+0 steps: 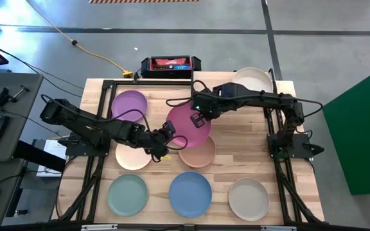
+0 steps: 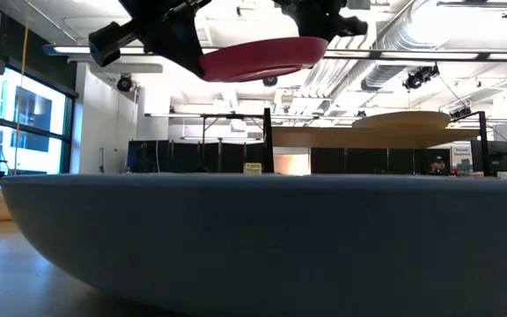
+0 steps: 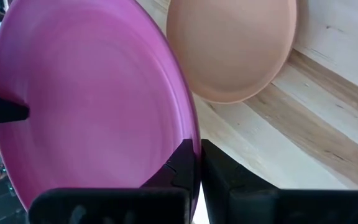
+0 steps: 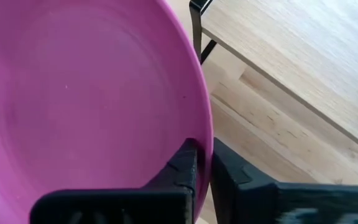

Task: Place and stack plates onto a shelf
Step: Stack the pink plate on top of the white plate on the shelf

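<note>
Holding one magenta plate (image 1: 189, 124) aloft between two grippers, over the middle of the table (image 1: 243, 154).

Lying around it on the table: purple plate (image 1: 129, 104) at the rear left, beige plate (image 1: 252, 80) at the rear right, peach plate (image 1: 132, 156) and terracotta plate (image 1: 198, 153) in the middle row, then mint plate (image 1: 128, 195), blue plate (image 1: 190, 192) and a second beige plate (image 1: 248, 198) along the front. Standing near the magenta plate in the right wrist view, the shelf (image 4: 303, 56), bare. Reaching in from the left, left gripper (image 1: 166, 130) clamping the magenta plate's rim, fingers (image 3: 185, 165) pinched on either face. Reaching in from the right, right gripper (image 1: 197, 119) gripping the rim on the opposite side, fingers (image 4: 188, 165) likewise clenched on it. Hanging well above the blue plate in the low view.
</note>
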Controlling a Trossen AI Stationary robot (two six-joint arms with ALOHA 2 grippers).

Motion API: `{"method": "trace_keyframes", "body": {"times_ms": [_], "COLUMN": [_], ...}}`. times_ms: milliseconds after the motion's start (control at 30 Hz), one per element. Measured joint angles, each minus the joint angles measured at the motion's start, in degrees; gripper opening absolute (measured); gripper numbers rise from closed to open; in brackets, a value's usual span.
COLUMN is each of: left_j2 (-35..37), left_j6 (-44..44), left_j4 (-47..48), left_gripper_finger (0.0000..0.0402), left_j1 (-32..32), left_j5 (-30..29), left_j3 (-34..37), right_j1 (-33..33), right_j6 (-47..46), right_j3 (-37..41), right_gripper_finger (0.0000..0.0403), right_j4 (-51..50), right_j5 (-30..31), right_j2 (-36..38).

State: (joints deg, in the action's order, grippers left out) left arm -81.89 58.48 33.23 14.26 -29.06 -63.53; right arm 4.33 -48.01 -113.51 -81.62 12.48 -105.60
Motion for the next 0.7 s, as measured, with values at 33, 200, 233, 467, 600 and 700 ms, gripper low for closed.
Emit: {"method": "trace_keyframes", "body": {"times_ms": [33,200,233,467,600,700], "left_j2": [0.0,0.0,0.0,0.0,0.0,0.0], "left_j6": [-0.5,-1.4,-1.9,-11.5,-14.3,-15.4], "left_j4": [0.0,-0.2,-0.2,-0.4,-0.2,0.0], "left_gripper_finger": [0.0009,0.0016,0.0016,0.0027,0.0047,0.0067], "left_j1": [0.0,0.0,0.0,0.0,0.0,0.0], "left_j5": [0.0,-0.2,-0.2,0.2,0.3,0.5], "left_j3": [0.0,0.0,0.0,0.0,0.0,0.0], "right_j1": [0.0,0.0,0.0,-0.1,-0.1,0.1], "right_j6": [0.0,-1.0,-1.2,-2.4,-3.2,-3.2], "right_j3": [0.0,0.0,0.0,0.0,0.0,0.0], "right_gripper_finger": [0.0003,0.0001,0.0001,0.0001,0.0,0.0], "right_j4": [0.0,-0.1,-0.1,-0.1,-0.4,-0.5], "right_j5": [-0.2,-0.6,-0.6,-0.6,-0.6,-0.5], "right_j2": [0.0,0.0,0.0,0.0,0.0,0.0]}}
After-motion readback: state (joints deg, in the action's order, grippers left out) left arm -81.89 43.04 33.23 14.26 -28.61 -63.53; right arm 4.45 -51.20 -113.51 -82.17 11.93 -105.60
